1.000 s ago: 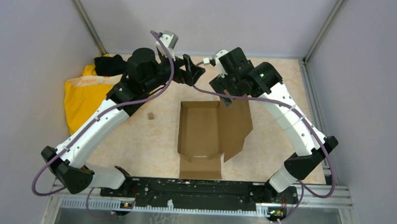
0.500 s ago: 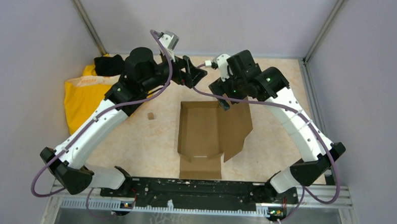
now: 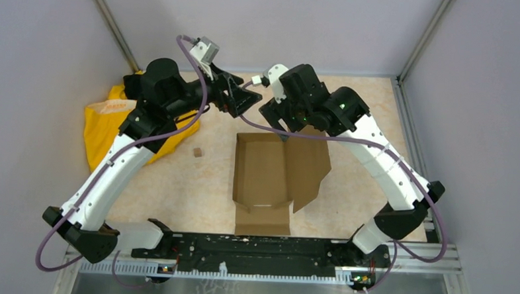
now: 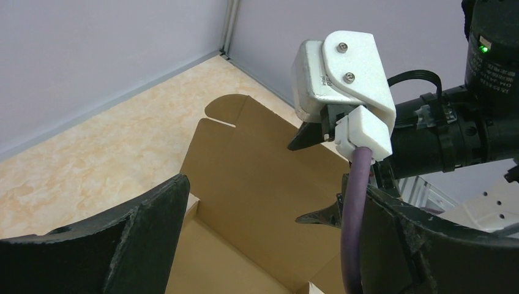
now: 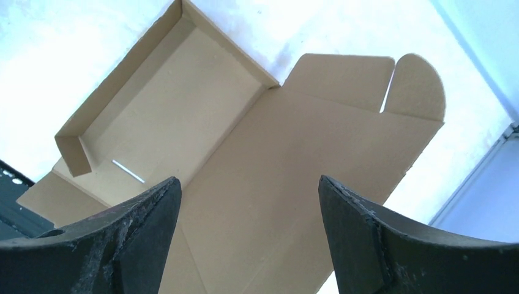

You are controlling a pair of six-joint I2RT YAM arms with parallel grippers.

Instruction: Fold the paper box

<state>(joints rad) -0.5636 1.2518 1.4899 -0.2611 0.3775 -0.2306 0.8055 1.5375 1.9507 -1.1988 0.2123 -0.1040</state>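
Far to the left of the left claw (image 3: 248, 100), a crumpled yellow cloth (image 3: 104, 132) lies on the beige marbled tabletop (image 3: 176, 186), close to the left wall. A tiny brown cardboard scrap (image 3: 197, 153) sits between the cloth and that claw, on the claw's arm-base side, well apart from both.

The left claw hangs above the far part of the table and points right, toward the other arm. Its black fingers (image 4: 144, 239) are spread as wide as they go, with nothing between them. Just beyond its fingertips is the other wrist's white plastic camera housing (image 4: 339, 73), with a purple cable (image 4: 353, 208) running down from it.

The plain brown corrugated cardboard paper box (image 3: 263, 170) lies unfolded on the table, below both claws and on their arm-base side. A shallow tray with raised side walls sits under the gap between the two claws. A flat lid panel with a rounded tab at its far end spreads out on the tray's right, and another flap lies flat toward the arm bases.

The right claw (image 3: 288, 130) hovers above the far end of the box, looking down on the tray and the lid panel. Its dark fingers (image 5: 128, 245) are well apart and hold nothing, and the cardboard lies clear beneath them, untouched.
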